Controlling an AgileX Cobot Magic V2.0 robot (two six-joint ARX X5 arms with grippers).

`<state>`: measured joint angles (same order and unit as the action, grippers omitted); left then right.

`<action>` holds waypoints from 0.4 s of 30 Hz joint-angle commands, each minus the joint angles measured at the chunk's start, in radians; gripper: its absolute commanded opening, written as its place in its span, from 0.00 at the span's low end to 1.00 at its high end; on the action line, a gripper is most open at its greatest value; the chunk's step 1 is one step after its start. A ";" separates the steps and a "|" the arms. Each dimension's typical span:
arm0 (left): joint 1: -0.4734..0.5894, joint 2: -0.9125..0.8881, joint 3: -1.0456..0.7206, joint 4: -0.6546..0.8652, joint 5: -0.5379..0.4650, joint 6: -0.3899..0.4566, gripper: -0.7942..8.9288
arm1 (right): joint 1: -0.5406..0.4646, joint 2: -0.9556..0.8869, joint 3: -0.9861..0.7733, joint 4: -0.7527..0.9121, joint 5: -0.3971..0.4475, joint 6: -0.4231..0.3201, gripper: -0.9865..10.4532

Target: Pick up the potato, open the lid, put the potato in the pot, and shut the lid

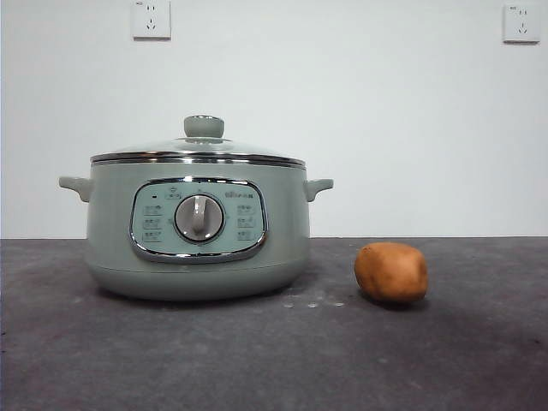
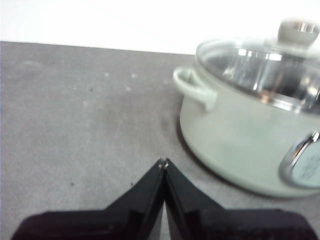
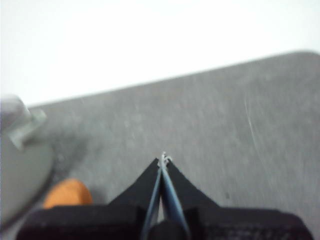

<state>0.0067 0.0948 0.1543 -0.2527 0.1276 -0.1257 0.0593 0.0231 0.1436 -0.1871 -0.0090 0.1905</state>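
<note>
The sage-green pot (image 1: 197,227) stands on the dark table (image 1: 257,360), left of centre, with its glass lid (image 1: 199,152) on it and the knob (image 1: 204,127) on top. The orange-brown potato (image 1: 391,272) lies on the table to the right of the pot, apart from it. Neither arm shows in the front view. My left gripper (image 2: 164,163) is shut and empty, above the table beside the pot (image 2: 250,130). My right gripper (image 3: 163,159) is shut and empty; the potato (image 3: 68,194) and the pot's edge (image 3: 20,165) show off to one side.
A white wall with two power sockets (image 1: 151,19) (image 1: 521,23) stands behind the table. Bare grey tabletop lies in front of the pot and around the potato.
</note>
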 commanded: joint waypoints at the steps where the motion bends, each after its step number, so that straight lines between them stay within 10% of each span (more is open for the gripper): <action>1: 0.003 0.023 0.059 -0.037 0.020 -0.032 0.08 | -0.001 0.031 0.066 -0.030 -0.021 0.022 0.08; 12: 0.003 0.173 0.388 -0.261 0.134 -0.029 0.08 | -0.001 0.285 0.474 -0.322 -0.169 -0.067 0.08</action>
<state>0.0067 0.2596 0.5224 -0.5007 0.2520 -0.1577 0.0593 0.2848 0.5789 -0.4873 -0.1608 0.1719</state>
